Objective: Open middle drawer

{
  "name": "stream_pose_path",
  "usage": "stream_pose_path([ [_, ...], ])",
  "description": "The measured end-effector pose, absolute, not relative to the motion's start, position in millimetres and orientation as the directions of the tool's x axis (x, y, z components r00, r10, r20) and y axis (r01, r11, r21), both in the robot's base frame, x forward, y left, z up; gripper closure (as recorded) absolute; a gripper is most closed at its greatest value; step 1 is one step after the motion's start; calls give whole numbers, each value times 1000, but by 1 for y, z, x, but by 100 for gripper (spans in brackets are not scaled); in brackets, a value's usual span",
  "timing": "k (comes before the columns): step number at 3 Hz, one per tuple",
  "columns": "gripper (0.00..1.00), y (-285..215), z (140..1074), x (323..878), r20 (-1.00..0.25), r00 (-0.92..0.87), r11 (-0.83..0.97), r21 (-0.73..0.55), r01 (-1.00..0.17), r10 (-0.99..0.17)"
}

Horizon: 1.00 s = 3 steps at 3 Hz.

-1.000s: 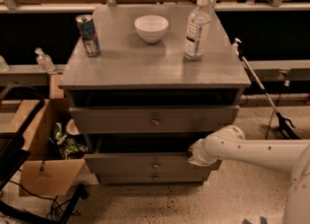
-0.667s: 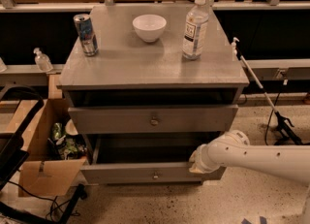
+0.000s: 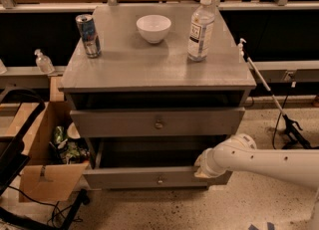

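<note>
Nearest us, the gripper (image 3: 202, 167) is sitting at the 3 o'clock end of the middle drawer (image 3: 134, 178); we cannot tell how it is gripping. The drawer is sliding toward 6 o'clock, farther out than a second ago, so we are judging the opening nearly done. At 12 o'clock the can (image 3: 88, 36), bowl (image 3: 153, 28) and bottle (image 3: 200, 29) are standing.

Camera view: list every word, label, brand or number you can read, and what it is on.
Blue-and-silver drink can: print too small to read.
Clear plastic water bottle: white label, print too small to read.
No other text shows; none on the gripper, at the right end of the pulled-out lower grey drawer.
</note>
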<state>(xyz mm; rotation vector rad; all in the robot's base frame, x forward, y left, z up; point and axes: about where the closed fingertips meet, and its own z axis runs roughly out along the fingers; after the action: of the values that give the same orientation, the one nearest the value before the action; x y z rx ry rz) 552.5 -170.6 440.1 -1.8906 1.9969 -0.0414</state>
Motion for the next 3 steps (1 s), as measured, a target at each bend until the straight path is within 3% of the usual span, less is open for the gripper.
stream_pose_path([
  [3, 100, -174, 442, 481, -271, -84, 150, -235, -960, -959],
])
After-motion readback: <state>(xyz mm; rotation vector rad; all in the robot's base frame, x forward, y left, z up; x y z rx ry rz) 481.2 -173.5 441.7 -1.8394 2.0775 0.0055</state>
